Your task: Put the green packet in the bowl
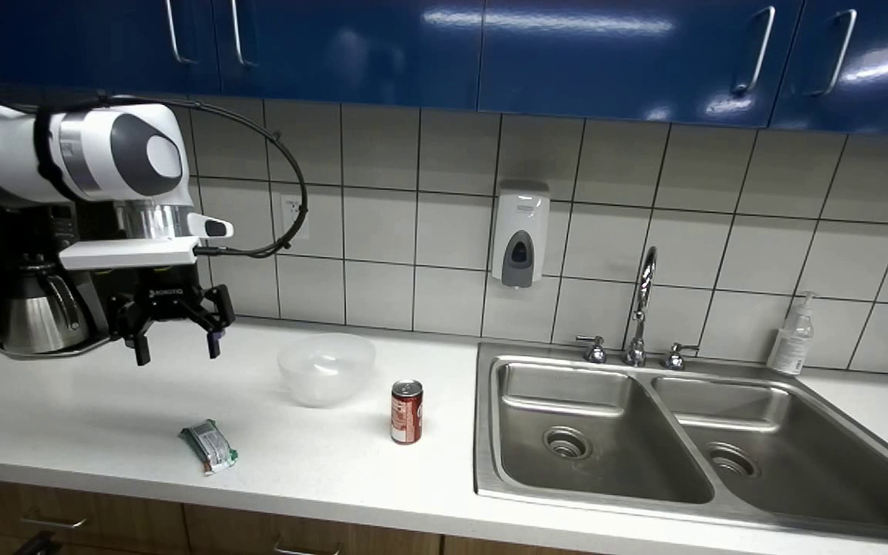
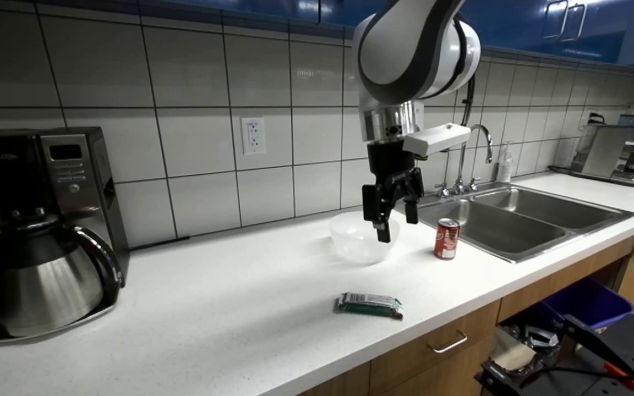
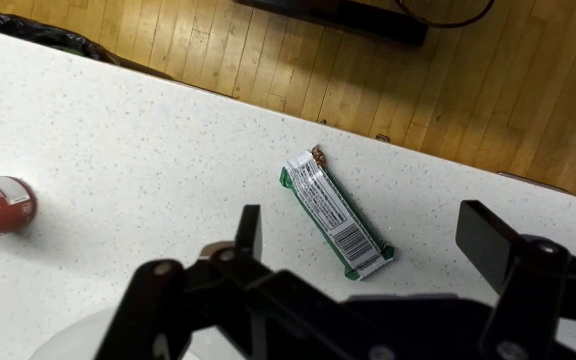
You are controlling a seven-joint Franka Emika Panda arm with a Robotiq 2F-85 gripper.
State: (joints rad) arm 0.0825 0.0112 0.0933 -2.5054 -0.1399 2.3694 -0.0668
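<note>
Green packet [image 3: 335,217] is carried by the tabletop [image 2: 240,286], into which a steel sink [image 1: 675,432] is set. The end effector [image 1: 178,351] is held above the tabletop, spread wide. Between the bowl [image 1: 327,371] and sink, a red can [image 1: 406,414] is stood upright. The packet is laid near the front edge, a brown piece [image 3: 319,157] exposed at one end.

Packet [image 1: 210,446], bowl [image 1: 327,374], can [image 1: 406,415] on counter [image 1: 97,424]
</note>
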